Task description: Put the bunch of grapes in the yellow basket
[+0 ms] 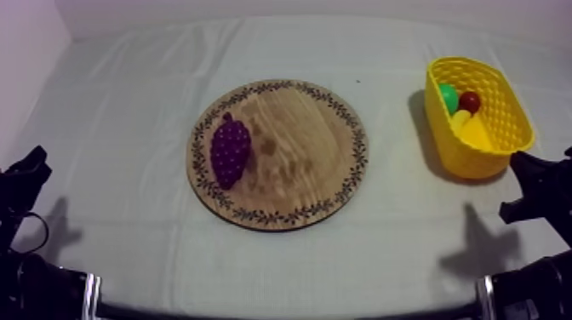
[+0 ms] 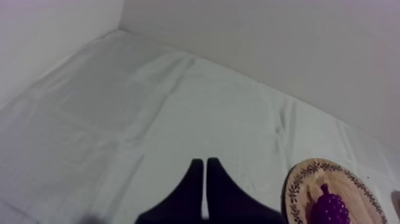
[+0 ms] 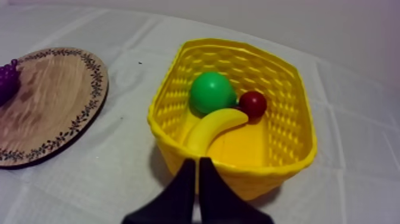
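Since both arms are parked low at their own sides of the table, neither one has hold of anything right now. Starting at the left: my left gripper (image 1: pixel 28 170) sits near the lower left edge of the top view. From the left wrist view, that left gripper (image 2: pixel 205 179) has its two black fingers pressed together in a narrow wedge, closed on nothing, over bare grey-white cloth (image 2: pixel 119 119).

Moving toward the middle, the wooden board (image 1: pixel 298 162) lies flat on the cloth, well apart from both arms. The bunch of grapes (image 1: pixel 230 151) is lying on the left part of the board, just inside the patterned rim, stem end pointing to the far side of the table. You can also catch the grapes (image 2: pixel 330 208) on the board (image 2: pixel 357 184) from the left wrist camera.

Further right is the yellow basket (image 1: pixel 511 102), standing upright. Inside it are a green fruit (image 3: pixel 212 92), a small red fruit (image 3: pixel 253 103) just beside it, and a banana (image 3: pixel 214 128) lying in front of both, touching the green one.

Last, my right gripper (image 1: pixel 528 183) sits just beside the basket's near end. In its own wrist view the right gripper (image 3: pixel 197 179) is clamped flat together with nothing between the fingers, right at the basket's near wall (image 3: pixel 238 173).
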### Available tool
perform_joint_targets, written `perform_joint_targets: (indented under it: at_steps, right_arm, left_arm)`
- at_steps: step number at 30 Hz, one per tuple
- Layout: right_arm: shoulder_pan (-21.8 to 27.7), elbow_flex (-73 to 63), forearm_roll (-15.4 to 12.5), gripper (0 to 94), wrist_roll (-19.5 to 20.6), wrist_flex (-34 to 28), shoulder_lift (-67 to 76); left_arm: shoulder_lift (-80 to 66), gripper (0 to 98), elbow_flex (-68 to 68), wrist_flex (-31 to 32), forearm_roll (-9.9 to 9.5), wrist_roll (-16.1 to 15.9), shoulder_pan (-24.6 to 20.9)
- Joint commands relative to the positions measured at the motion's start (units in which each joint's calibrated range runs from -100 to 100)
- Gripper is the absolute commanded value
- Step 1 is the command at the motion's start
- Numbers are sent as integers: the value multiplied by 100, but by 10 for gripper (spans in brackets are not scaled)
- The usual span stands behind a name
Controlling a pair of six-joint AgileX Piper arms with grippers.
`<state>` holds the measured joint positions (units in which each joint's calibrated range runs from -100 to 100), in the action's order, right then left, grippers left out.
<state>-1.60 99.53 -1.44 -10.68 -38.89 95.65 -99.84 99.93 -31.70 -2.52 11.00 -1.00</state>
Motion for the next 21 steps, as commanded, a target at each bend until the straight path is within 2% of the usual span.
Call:
perform_joint_targets:
  at_steps: [1, 9, 17, 18, 21]
  right_arm:
    - [0, 2, 0, 4, -4, -6, 2]
    - [-41, 2, 0, 4, -13, -6, 6]
    - [-632, 2, 4, 3, -71, -6, 10]
    - [-712, 2, 4, 3, -37, -6, 10]
    - [-1002, 2, 3, 3, 437, -8, 10]
  left_arm:
    - [2, 0, -4, 1, 1, 1, 2]
    - [2, 0, -4, 1, 1, 1, 2]
    - [2, 0, -4, 1, 1, 1, 2]
    - [2, 0, -4, 1, 1, 1, 2]
    - [2, 0, -4, 1, 1, 1, 2]
